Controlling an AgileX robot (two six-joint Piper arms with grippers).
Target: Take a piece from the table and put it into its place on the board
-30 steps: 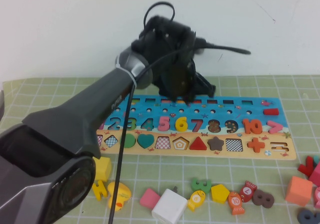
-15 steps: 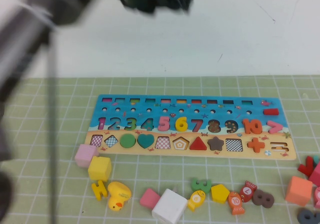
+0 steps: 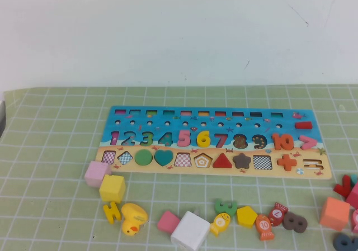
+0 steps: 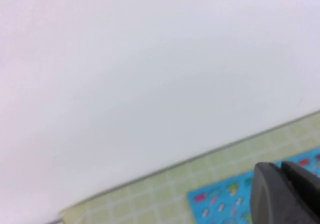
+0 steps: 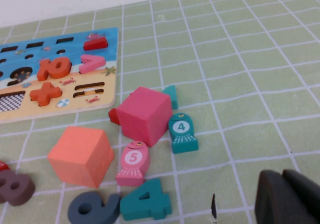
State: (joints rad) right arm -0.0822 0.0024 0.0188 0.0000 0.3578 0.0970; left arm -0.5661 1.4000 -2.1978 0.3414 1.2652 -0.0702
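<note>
Yellow 6 is sitting in its slot on the board, between the pink 5 and red 7. Board lies flat on the table. Left gripper hangs high over the board's corner; right gripper hovers near the loose pink cube. Both are shut, with nothing in them.

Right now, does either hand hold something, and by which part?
Nothing is held. The yellow 6 sits in the board; the left hand and right hand carry nothing.
</note>
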